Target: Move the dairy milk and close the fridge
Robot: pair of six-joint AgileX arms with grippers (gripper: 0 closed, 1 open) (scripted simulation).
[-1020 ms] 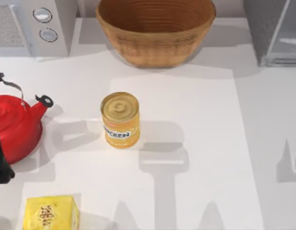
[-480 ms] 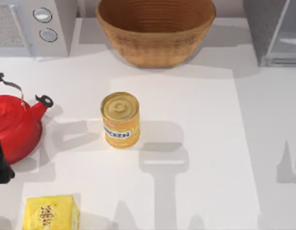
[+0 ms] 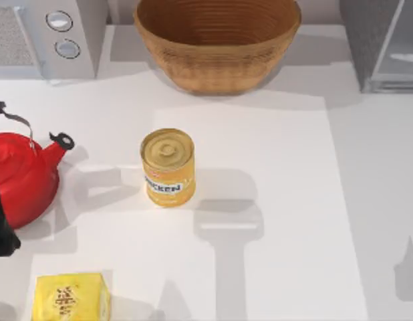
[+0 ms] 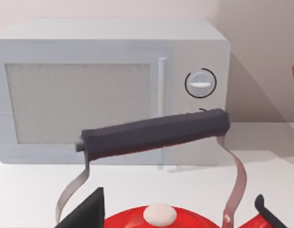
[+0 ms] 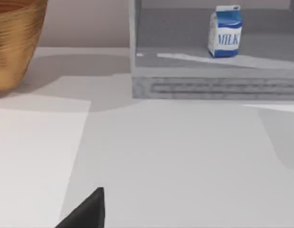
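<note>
One dark fingertip [image 5: 85,211] of the right gripper shows in the right wrist view, above bare white tabletop; whether its fingers are wide or narrow cannot be told. Ahead of it the grey speckled box-shaped fridge [image 5: 218,85] stands open, and the small white milk carton with blue top and blue "MILK" lettering [image 5: 225,31] stands upright on the fridge floor, toward the front, with free floor on both sides of it.

One dark fingertip [image 4: 87,213] of the left gripper shows in the left wrist view, just beside the red kettle [image 4: 161,221] with its black grip on metal straps; its finger spread cannot be told either. Behind the kettle stands the pale grey microwave with round knobs [image 4: 109,90].

From above, the left arm [image 3: 1,221] sits at nine o'clock, at the table's edge, touching or overlapping the kettle. The fridge occupies the two o'clock corner, the microwave the ten o'clock corner, and one woven wicker basket [image 3: 216,43] sits at twelve. One yellow tin can [image 3: 168,167] stands near the centre, and one yellow box with red lettering [image 3: 71,297] lies at seven o'clock. The white table [image 3: 293,221] is open from three to six o'clock.
</note>
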